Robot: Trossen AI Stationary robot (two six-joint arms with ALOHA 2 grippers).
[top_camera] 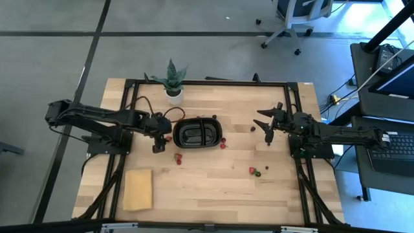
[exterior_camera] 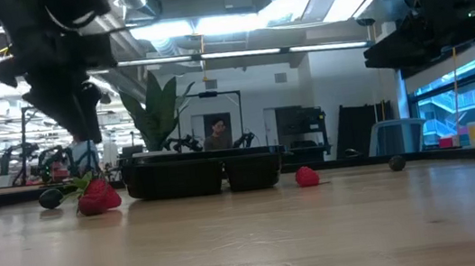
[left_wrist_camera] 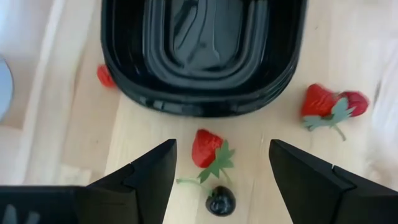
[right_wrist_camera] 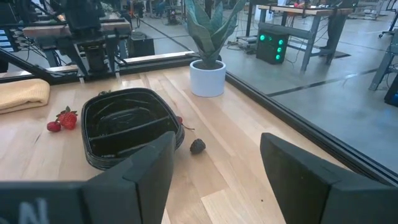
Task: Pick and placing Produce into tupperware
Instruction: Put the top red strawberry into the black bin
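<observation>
The black two-compartment tupperware [top_camera: 197,133] sits mid-table, and I see nothing in it. Red strawberries lie around it on the wood: near its left end [left_wrist_camera: 207,149] beside a dark berry [left_wrist_camera: 221,200], at its near side [top_camera: 178,157], at its right end [top_camera: 223,144] and farther right [top_camera: 253,171]. My left gripper [top_camera: 158,141] is open and hangs above the table at the tray's left end, its fingers [left_wrist_camera: 155,177] on either side of the strawberry and dark berry, above them in the low view [exterior_camera: 82,125]. My right gripper [top_camera: 266,126] is open and empty, to the right of the tray.
A potted plant [top_camera: 173,87] stands behind the tray at the far edge. A folded tan cloth [top_camera: 138,189] lies near the front left. Another dark berry [top_camera: 252,129] lies between the tray and my right gripper. Small green bits [top_camera: 261,173] lie by the right strawberry.
</observation>
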